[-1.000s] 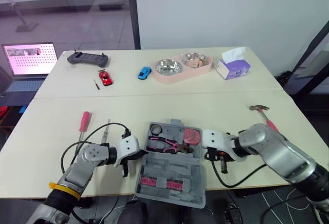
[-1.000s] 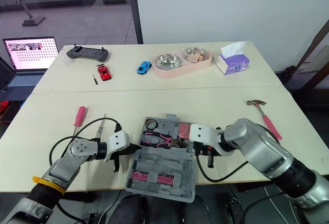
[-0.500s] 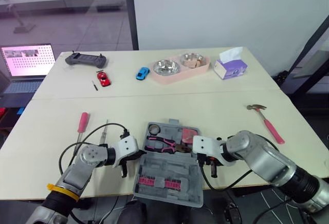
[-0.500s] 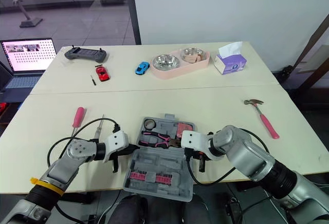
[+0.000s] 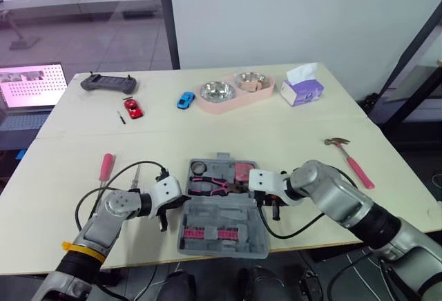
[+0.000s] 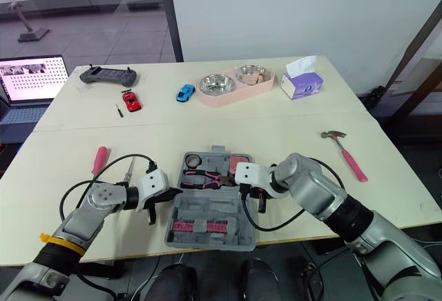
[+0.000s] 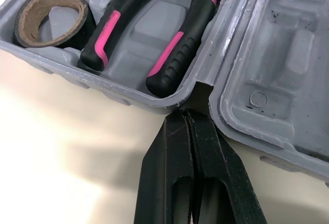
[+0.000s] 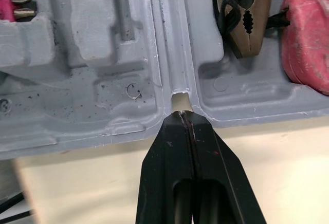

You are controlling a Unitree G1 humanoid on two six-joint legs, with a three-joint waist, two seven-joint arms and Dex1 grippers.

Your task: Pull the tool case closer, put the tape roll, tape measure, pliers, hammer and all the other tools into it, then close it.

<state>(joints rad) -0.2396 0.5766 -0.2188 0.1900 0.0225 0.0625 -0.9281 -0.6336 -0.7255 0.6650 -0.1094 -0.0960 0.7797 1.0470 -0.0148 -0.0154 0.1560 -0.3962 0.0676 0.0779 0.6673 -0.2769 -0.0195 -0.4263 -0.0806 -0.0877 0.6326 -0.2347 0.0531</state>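
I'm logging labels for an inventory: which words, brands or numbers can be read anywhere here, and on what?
No text can be read.
Laptop screen: rows of marks, too small to read.
Tissue box: print too small to read.
Case: round moulded stamps, no legible characters.
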